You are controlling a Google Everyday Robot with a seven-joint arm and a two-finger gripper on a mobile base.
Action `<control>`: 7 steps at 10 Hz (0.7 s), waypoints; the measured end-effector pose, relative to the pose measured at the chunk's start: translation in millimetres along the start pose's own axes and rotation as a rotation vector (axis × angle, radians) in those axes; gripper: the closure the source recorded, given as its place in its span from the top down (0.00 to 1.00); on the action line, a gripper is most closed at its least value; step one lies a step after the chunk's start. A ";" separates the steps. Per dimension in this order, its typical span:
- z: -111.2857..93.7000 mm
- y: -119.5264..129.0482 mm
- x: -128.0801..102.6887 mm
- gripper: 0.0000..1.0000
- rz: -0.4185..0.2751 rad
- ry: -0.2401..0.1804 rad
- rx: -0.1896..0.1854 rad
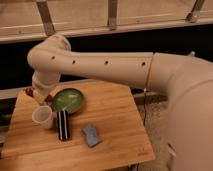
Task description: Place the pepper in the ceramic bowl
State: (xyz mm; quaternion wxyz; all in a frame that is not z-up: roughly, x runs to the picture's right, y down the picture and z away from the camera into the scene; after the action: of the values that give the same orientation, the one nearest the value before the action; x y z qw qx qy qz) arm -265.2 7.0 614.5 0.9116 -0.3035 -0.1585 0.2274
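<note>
The pepper [30, 92] is seen at the gripper [39, 96], just left of the ceramic bowl [81, 101], its long axis seemingly left-right. The arm [105, 62] is stretched leftward, with the wrist bent down above the table [115, 125]. Whether the gripper is pinching cannot be told.

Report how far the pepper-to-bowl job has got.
Done: the pepper is reached; whether it is gripped and off the table cannot be told. Now: the gripper is at it, just left of the green ceramic bowl. Left: carry it over the bowl and release; nothing lies in the bowl yet.
</note>
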 end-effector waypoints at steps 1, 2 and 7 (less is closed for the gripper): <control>2.5 -31.2 -13.5 0.00 -0.010 0.014 0.006; 8.1 -54.1 -28.8 0.00 -0.019 0.027 0.006; 62.6 -119.1 -45.2 0.00 -0.026 0.030 -0.053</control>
State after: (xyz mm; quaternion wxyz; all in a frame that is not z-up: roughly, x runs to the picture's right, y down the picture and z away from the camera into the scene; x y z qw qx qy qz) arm -292.2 -70.9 730.0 0.9084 -0.3290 -0.1547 0.2066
